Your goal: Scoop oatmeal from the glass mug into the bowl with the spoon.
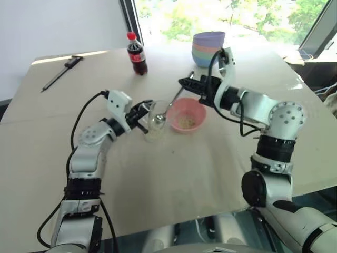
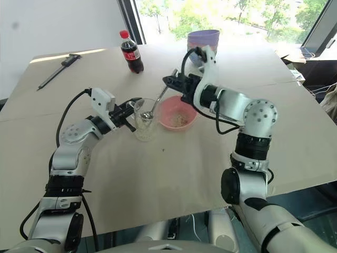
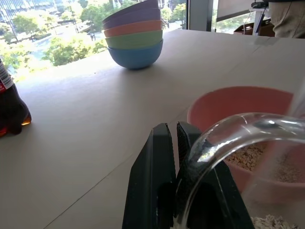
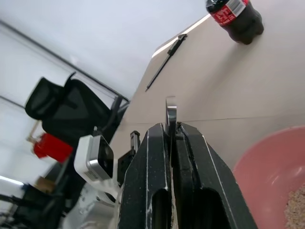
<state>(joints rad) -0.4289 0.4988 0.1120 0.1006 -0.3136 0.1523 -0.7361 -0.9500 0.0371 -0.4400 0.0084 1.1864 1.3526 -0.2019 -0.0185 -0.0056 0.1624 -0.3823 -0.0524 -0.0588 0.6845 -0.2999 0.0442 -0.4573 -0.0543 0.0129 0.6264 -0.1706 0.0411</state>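
The spoon (image 2: 156, 104) slants with its bowl inside the mug (image 2: 145, 120), its handle clamped in the right hand (image 2: 169, 80). The left hand (image 2: 131, 113) grips the mug's rim. Just beside the mug, mid-desk (image 2: 174, 174), the pink bowl (image 2: 178, 114) holds oatmeal (image 2: 180, 120). More flakes lie in the mug's bottom.

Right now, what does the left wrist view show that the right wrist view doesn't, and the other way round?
Left wrist view alone: the stack of pastel bowls, the glass mug with its rim pinched by the left gripper, and oatmeal at the mug's bottom.

Right wrist view alone: the right gripper shut on the spoon handle, the thin black tool lying on the table, and a black chair beyond it.

Both: the pink bowl with oatmeal in it, and the cola bottle.
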